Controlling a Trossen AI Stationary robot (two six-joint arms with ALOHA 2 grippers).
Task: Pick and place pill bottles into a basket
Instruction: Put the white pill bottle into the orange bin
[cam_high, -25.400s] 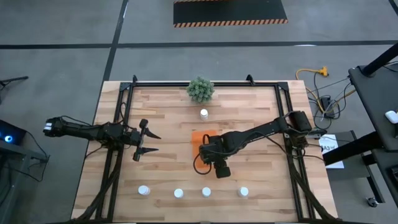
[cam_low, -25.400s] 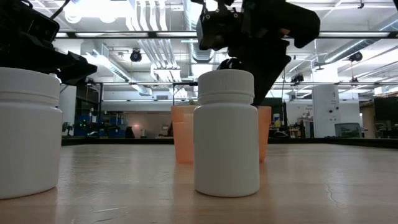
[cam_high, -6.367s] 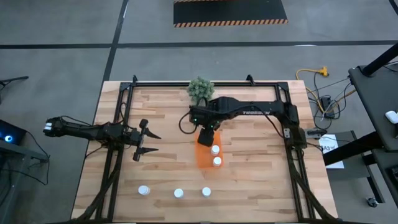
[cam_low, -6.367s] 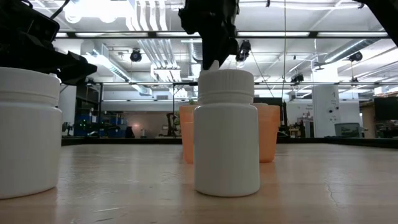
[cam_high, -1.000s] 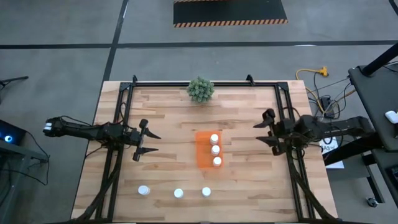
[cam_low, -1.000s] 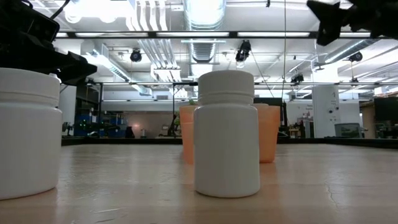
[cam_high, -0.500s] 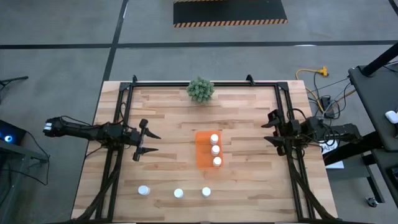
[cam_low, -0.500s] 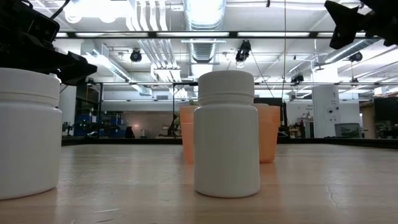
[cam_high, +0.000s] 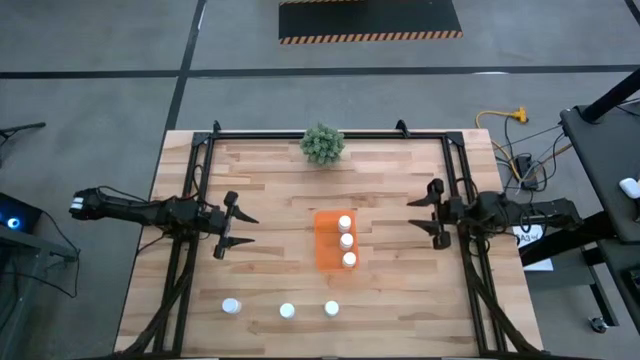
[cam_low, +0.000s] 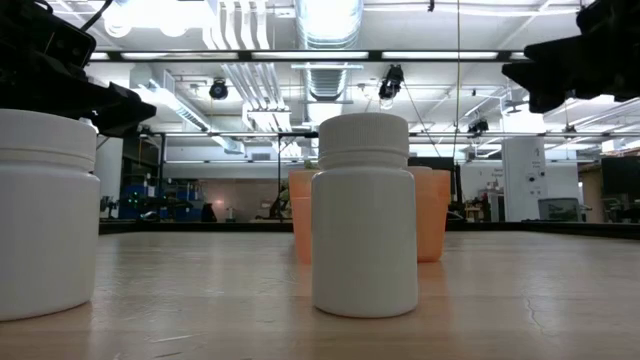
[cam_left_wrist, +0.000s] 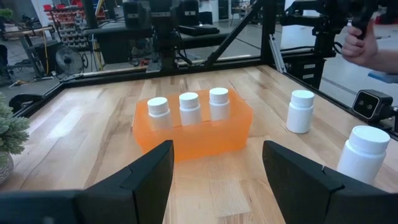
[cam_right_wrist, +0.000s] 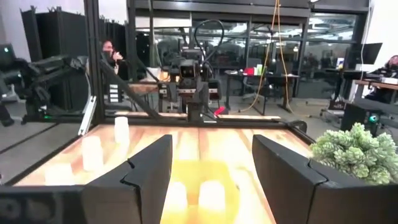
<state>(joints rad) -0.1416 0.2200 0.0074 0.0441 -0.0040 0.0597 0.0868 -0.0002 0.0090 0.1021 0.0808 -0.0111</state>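
Centrally, basket (cam_high: 331, 240), both tools (cam_high: 227, 226) (cam_high: 432, 214) wide.

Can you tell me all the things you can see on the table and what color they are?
pill bottles in the basket: three, white, in one row along the basket's right side
pill bottles on the table: three, white, in a row near the front edge
basket: one, orange, middle of the table
plant: one, green, back edge
table: one, light wood
left gripper: dark, left side, jaws open, empty
right gripper: dark, right edge, jaws open, empty
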